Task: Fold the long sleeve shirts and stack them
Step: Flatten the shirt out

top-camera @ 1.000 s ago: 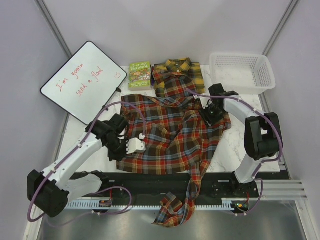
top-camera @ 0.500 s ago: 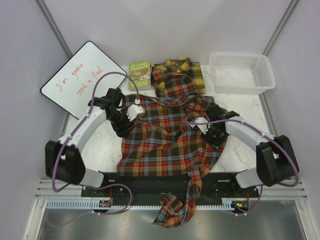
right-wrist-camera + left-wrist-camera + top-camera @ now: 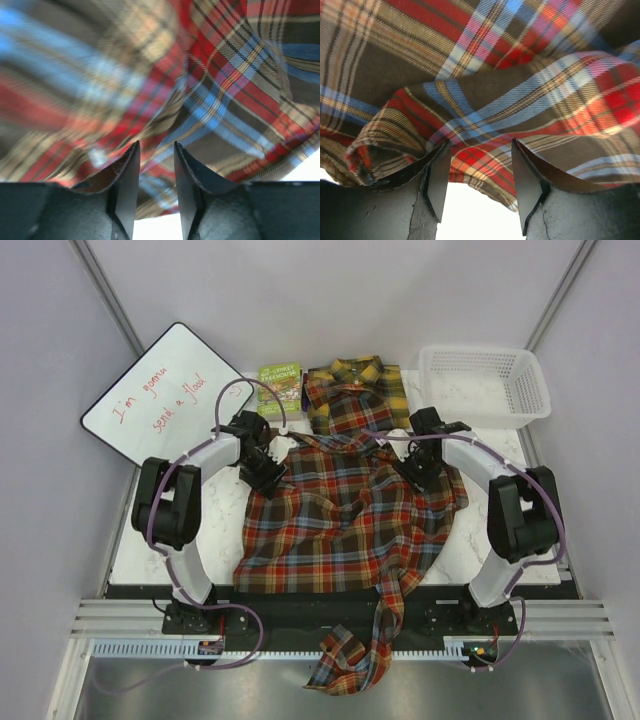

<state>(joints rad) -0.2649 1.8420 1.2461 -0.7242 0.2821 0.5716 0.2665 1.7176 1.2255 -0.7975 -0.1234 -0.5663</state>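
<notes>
The red-brown shirt [image 3: 340, 530] is spread rumpled at centre frame, long axis running left to right, overlapping the folded yellow and black shirt [image 3: 388, 390] at top centre; one sleeve [image 3: 350, 665] trails past the table's bottom edge. The left gripper [image 3: 268, 468] is seen with fingers apart at the shirt's upper-left edge. The right gripper [image 3: 416, 472] is seen with fingers narrowly apart at its upper right.

Whiteboard [image 3: 160, 405], green book [image 3: 280, 390], white basket [image 3: 537, 390]
</notes>
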